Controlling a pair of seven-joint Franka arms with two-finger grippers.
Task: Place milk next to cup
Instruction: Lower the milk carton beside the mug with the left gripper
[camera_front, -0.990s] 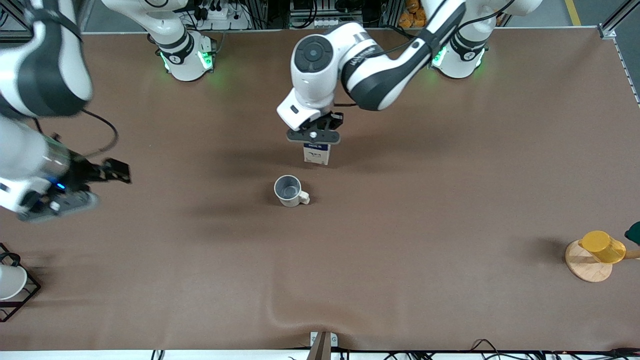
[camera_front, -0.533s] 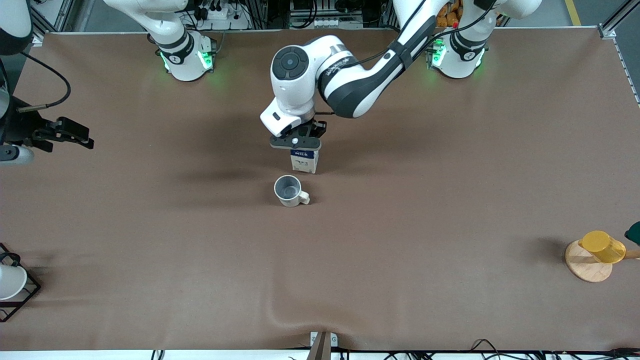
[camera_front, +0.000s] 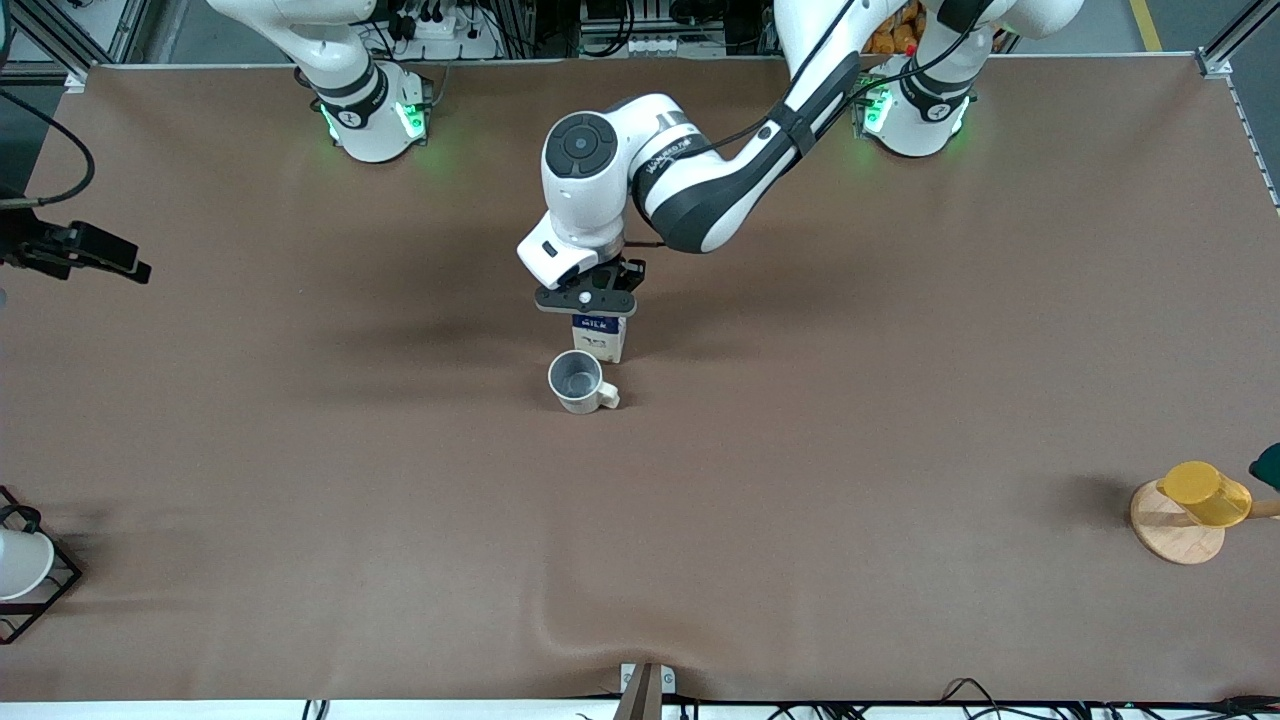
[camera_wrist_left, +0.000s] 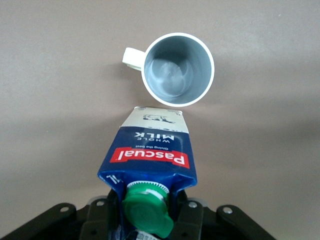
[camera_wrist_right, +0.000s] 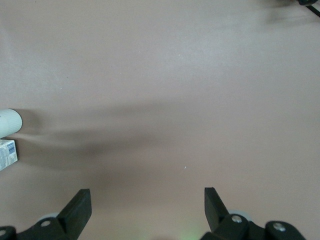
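- Brown cloth covers the table.
- White cup in a wire rack sits at the right arm's end, near the front camera.
- Right gripper hangs over bare cloth at that same end, jaws spread wide, holding nothing.
- Left gripper is clenched on the milk by its top.
- Milk stands upright just beside the cup, farther from the front camera.
- Yellow cup hangs on a wooden stand at the left arm's end.
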